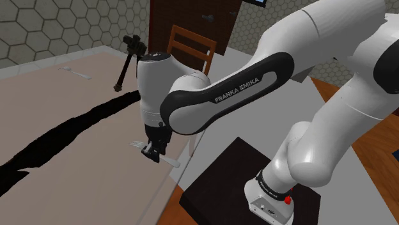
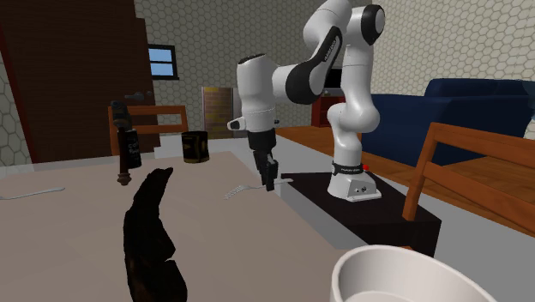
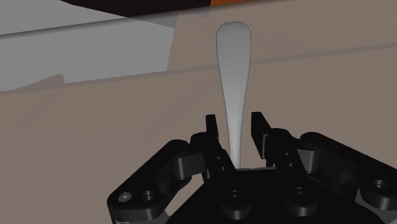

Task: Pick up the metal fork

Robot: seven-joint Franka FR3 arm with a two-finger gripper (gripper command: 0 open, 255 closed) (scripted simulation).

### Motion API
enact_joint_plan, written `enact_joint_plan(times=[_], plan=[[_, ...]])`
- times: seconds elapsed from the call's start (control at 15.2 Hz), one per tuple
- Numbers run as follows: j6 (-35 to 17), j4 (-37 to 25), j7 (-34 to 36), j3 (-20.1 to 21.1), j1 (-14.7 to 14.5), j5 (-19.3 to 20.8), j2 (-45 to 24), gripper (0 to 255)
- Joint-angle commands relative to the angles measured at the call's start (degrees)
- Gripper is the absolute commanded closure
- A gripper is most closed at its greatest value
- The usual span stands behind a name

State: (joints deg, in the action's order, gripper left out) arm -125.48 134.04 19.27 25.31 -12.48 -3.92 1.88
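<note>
Fingers (image 3: 214, 130) stand apart astride the fork (image 3: 233, 70) on the desk (image 3: 95, 140); best to close squarely, then lift level.

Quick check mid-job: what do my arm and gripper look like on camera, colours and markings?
The glossy white arm has rounded links and dark joints; one black band reads FRANKA EMIKA in white. A small red button sits on its white base. The all-black gripper has two blocky fingers.

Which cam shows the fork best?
Wrist view: the fork handle lies plainly between the open fingers of the gripper. In the shoulder and second exterior views, the gripper covers its middle, leaving the tines and the handle end showing.
</note>
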Motion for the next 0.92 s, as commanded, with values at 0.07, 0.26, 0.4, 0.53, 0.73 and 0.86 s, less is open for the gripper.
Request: enact_joint_plan(times=[0.07,0.26,0.4,0.53,0.73,0.86], plan=[[2.36,-0.88,-0.56,-0.16,0.07,-0.64,1.58,255],[4.76,-1.95,-0.94,-0.31,0.08,-1.19,3.01,255],[6.36,-2.73,-1.16,-0.42,0.09,-1.50,3.89,255],[7.96,-3.55,-1.36,-0.54,0.10,-1.77,4.72,255],[10.34,-4.87,-1.60,-0.73,0.11,-2.11,5.85,255],[10.46,-4.94,-1.61,-0.74,0.11,-2.13,5.90,255]])
